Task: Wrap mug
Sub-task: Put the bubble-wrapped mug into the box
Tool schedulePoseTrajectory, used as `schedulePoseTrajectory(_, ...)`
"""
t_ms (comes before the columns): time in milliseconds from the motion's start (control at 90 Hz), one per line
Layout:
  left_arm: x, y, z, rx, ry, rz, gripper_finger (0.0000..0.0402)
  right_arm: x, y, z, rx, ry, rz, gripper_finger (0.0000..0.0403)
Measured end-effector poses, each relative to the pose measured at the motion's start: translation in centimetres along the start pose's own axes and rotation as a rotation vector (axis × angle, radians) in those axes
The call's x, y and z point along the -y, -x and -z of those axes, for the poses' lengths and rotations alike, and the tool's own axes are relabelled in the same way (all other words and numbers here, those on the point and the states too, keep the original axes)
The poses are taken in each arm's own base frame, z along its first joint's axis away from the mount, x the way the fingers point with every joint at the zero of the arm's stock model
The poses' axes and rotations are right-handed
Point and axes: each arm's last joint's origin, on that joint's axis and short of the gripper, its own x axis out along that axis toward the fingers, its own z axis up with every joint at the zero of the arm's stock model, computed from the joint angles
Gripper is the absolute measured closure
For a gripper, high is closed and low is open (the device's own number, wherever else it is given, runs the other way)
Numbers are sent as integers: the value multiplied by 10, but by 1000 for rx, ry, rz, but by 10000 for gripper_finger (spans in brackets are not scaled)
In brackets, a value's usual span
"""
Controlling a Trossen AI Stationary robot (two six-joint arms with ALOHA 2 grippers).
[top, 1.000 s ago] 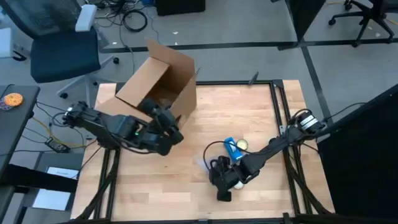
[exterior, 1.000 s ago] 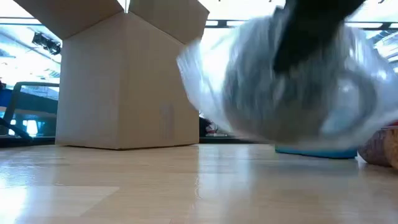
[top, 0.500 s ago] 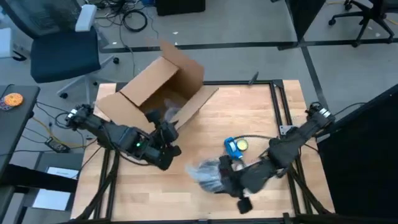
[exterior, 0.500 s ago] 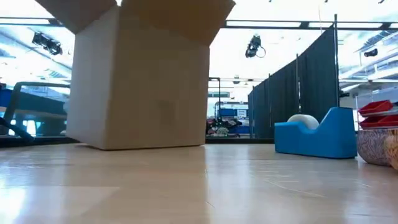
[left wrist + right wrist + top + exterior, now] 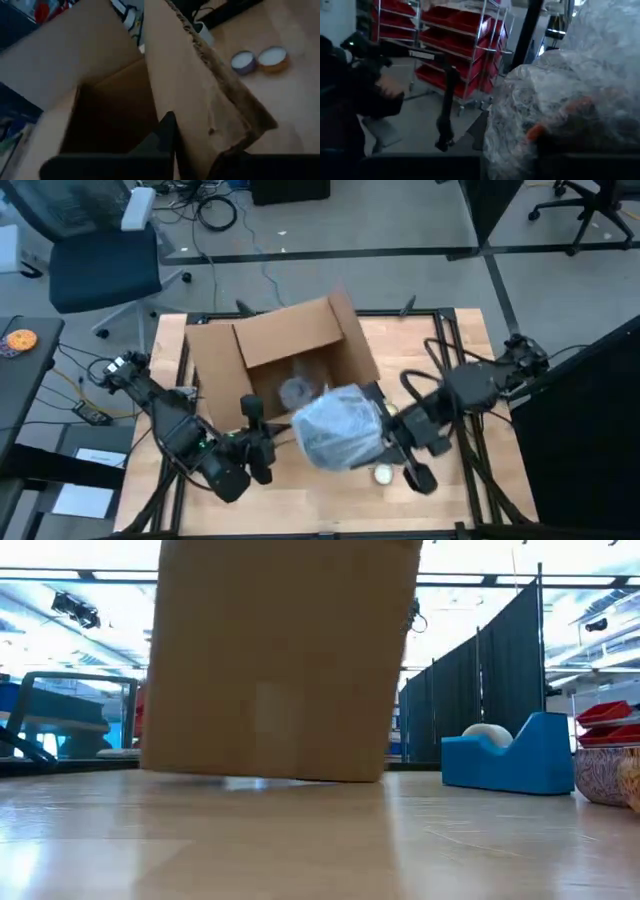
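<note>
- While the left arm reaches in from the worktop's (image 5: 470,345) left edge, its left gripper (image 5: 262,452) sits at the near wall of the cardboard box (image 5: 285,360); the left wrist view shows a dark finger (image 5: 162,137) lying against the inner face of a box wall, so it looks pinched on that wall, though the second finger is hidden.
- Cardboard box next: it's open-side-up in the high view, standing on the left-middle part of the worktop with flaps spread out. Something greyish and crumpled (image 5: 296,391) lies on its floor, can't say what it is.
- In the low view the box (image 5: 280,660) fills the middle and looks tilted, with one bottom edge a bit off the wood.
- Bubble-wrapped mug (image 5: 338,428) comes after that: a big cloudy plastic bundle hanging over the box's near right corner, above the worktop, not resting on it. The right wrist view shows the wrap (image 5: 565,105) up close with something orange showing through.
- Right gripper (image 5: 385,438) is clamped onto the right side of that bundle, arm coming in from the right edge.
- Small pale round thing (image 5: 382,474) sits on the wood just below the bundle.
- Far right in the low view: a blue tape dispenser (image 5: 505,755) standing on the worktop.
</note>
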Motion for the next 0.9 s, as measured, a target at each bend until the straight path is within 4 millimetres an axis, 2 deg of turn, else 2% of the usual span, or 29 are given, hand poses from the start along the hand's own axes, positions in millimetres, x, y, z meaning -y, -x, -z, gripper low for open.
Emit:
schedulePoseTrajectory(256, 0, 0, -11, 74, -58, 35, 401, 46, -13, 27, -70, -29, 105, 398)
schedulePoseTrajectory(456, 4, 1, -17, 121, -68, 84, 401, 66, -14, 37, -100, -45, 100, 398)
schedulePoseTrajectory(600, 6, 4, -20, 150, -70, 122, 401, 74, -19, 66, -285, -139, 71, 398)
schedulePoseTrajectory(678, 8, 7, -21, 166, -64, 132, 401, 78, -20, 89, -431, -257, 62, 398)
schedulePoseTrajectory(900, 15, 19, -22, 197, -71, 165, 401, 85, -10, 125, -727, -466, 98, 398)
